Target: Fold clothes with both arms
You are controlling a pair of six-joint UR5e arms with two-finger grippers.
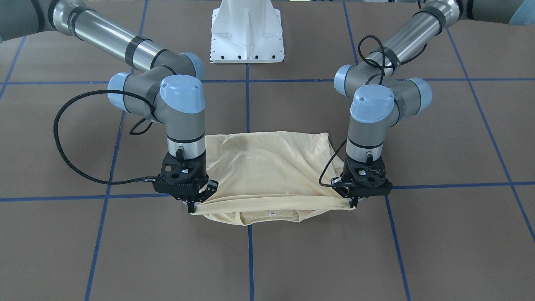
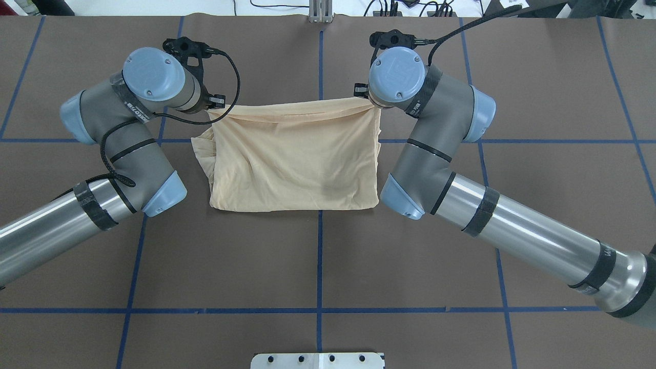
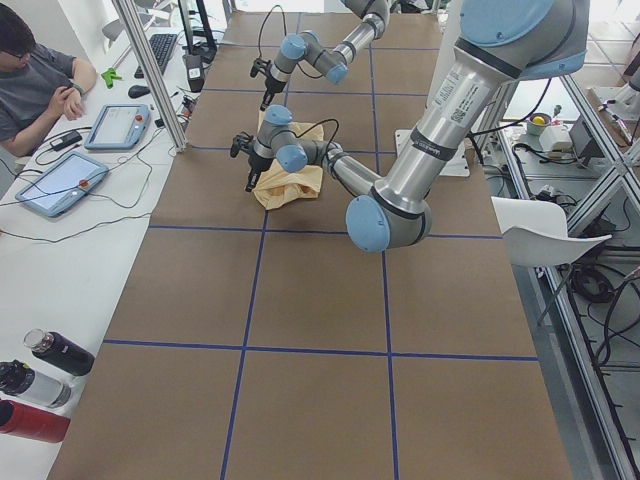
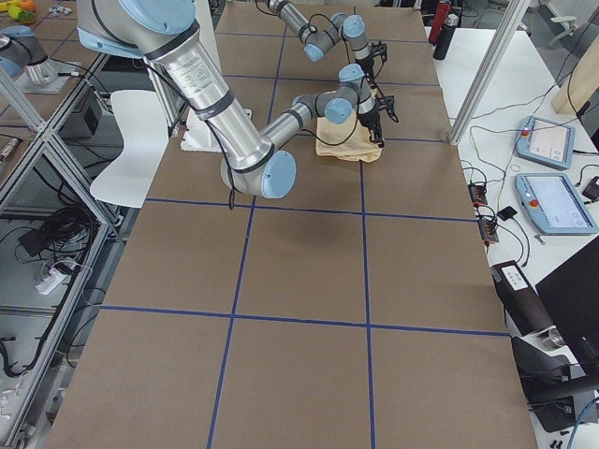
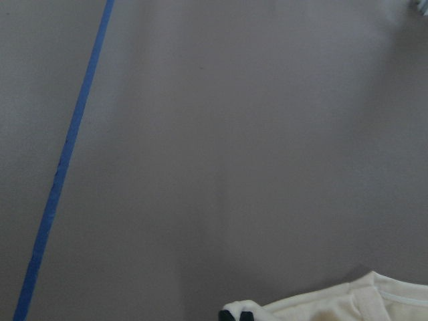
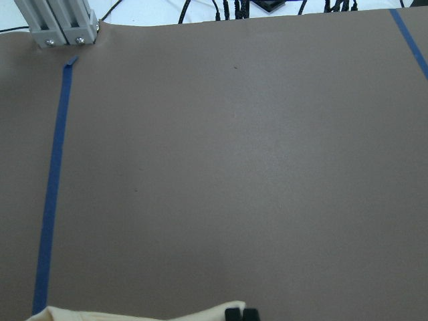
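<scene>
The pale cream-yellow shirt (image 1: pixel 267 171) lies folded into a rough rectangle at the table's middle, plain side up in the overhead view (image 2: pixel 294 159). Its far edge, with a small white neck label (image 1: pixel 272 213), is pulled taut between the two grippers and raised slightly. My left gripper (image 1: pixel 354 204) is shut on one corner of that edge. My right gripper (image 1: pixel 192 208) is shut on the other. In each wrist view the shut black fingertips (image 5: pixel 237 314) (image 6: pixel 241 313) pinch cream cloth at the bottom edge. The print is hidden.
The white pedestal base (image 1: pixel 247 31) stands on the robot's side of the shirt. Blue tape lines (image 2: pixel 320 266) grid the brown table. A seated person (image 3: pixel 30 80), tablets (image 3: pixel 60 180) and bottles (image 3: pixel 40 385) are at a side bench. An aluminium post (image 6: pixel 57 23) stands beyond the table's far edge.
</scene>
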